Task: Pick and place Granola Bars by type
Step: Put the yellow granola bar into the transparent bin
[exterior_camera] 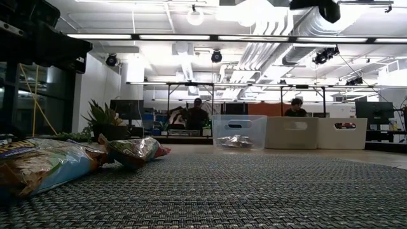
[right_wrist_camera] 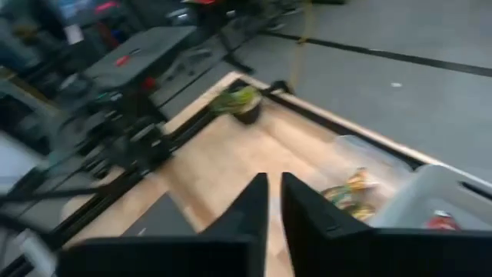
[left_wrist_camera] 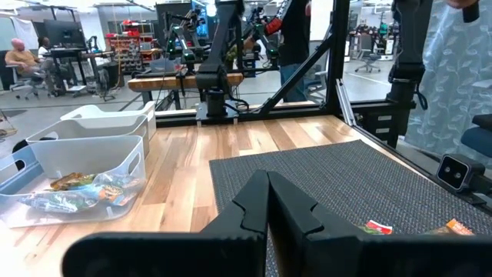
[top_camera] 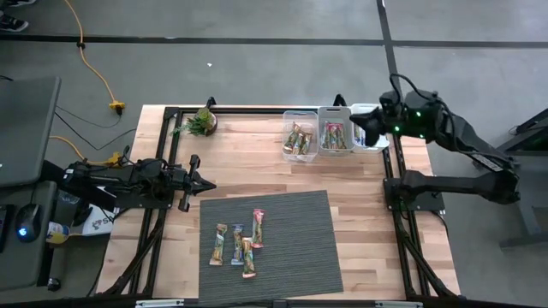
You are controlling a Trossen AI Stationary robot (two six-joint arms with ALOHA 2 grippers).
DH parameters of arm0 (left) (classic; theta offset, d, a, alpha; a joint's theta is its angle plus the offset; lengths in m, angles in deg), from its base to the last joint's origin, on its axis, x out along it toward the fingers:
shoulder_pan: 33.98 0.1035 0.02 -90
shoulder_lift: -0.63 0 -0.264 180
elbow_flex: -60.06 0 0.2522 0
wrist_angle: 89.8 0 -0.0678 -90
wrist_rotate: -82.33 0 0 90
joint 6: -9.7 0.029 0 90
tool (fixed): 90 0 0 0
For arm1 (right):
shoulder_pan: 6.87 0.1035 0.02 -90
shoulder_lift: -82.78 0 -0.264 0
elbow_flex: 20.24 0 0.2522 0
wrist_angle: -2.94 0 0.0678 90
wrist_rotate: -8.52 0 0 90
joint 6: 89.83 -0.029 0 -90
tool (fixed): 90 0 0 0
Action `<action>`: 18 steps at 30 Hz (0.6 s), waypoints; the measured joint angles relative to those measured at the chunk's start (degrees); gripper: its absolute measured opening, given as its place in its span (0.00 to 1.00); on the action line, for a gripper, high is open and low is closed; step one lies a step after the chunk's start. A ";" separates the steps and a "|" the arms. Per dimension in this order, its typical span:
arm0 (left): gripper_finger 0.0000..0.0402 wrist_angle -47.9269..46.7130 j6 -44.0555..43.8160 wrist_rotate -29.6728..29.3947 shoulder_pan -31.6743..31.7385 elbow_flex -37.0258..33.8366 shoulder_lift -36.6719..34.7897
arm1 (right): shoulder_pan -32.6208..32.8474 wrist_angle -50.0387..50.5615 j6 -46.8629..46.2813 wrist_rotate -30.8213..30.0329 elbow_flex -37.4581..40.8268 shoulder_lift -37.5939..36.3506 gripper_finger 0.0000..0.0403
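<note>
Two bins (top_camera: 300, 139) at the bench's (top_camera: 257, 162) one o'clock already hold sorted Granola Bars (top_camera: 235, 244); four wait on the mat (top_camera: 291, 222) at six. The right hand (top_camera: 374, 128), narrowed and empty, hovers over the third bin (top_camera: 366, 112); the left hand (top_camera: 205, 183), closed and empty, waits at nine o'clock.

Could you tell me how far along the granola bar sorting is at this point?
Partly done: two of the three bins at the table's far edge already hold sorted bars. Nothing is in hand: the right gripper hovers over the rightmost bin with jaws nearly together and empty, while the left gripper waits shut at the mat's edge. Four granola bars remain on the grey mat.
</note>
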 joint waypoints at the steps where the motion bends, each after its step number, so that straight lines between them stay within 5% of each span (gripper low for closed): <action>1: 0.00 0.00 0.00 0.00 0.02 0.00 0.00 | 1.78 0.07 0.23 0.00 0.02 -0.45 0.02; 6: 0.00 0.00 0.00 -0.01 0.00 0.00 0.01 | 11.35 0.05 3.61 -1.76 0.03 -2.05 0.01; 12: 0.00 0.00 0.00 -0.02 0.02 0.00 0.00 | 21.39 -2.21 5.81 -14.12 0.23 -3.97 0.00; 18: 0.00 0.00 0.00 -0.01 0.01 0.00 0.02 | 27.05 -21.85 7.83 -15.35 13.04 -10.91 0.00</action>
